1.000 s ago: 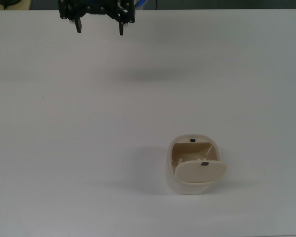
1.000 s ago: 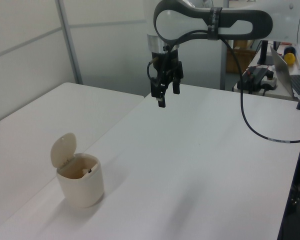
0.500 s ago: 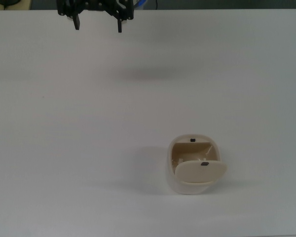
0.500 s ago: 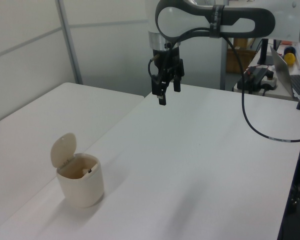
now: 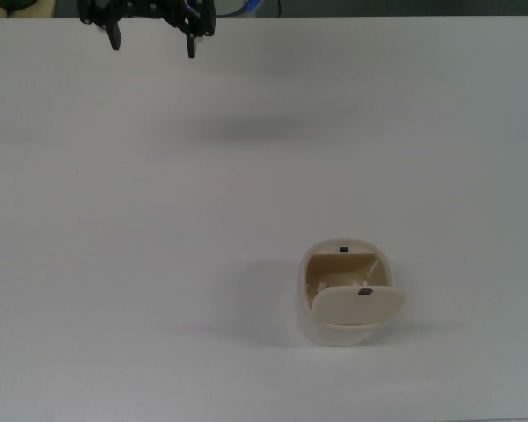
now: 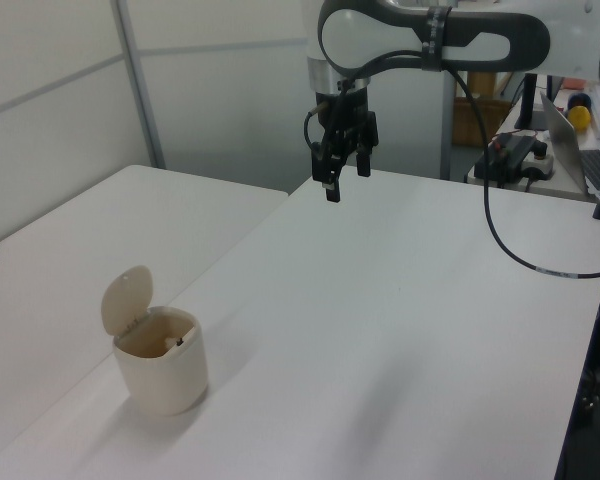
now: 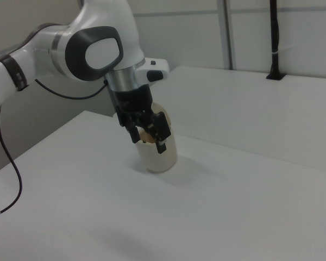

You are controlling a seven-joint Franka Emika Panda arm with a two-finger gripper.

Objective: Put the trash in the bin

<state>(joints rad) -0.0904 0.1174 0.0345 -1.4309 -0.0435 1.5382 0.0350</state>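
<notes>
The cream bin (image 5: 345, 327) stands with its flap lid (image 5: 358, 305) swung up, and no trash shows inside it. The left view shows the same bin (image 6: 162, 372) near the table's front left. My gripper (image 5: 153, 44) hangs open and empty at the top view's upper left, far from the bin. In the left view the gripper (image 6: 345, 181) is high above the table's far end. In the right view the gripper (image 7: 148, 142) overlaps the bin (image 7: 165, 159) behind it.
A second white table (image 6: 100, 225) adjoins at the left view's left, with a seam between the two. A black cable (image 6: 500, 240) hangs from the arm at the left view's right. A laptop (image 6: 580, 150) and clutter sit beyond the table's far right edge.
The gripper has drifted toward the top view's left and slightly farther from the bin, staying open. The bin has not moved.
</notes>
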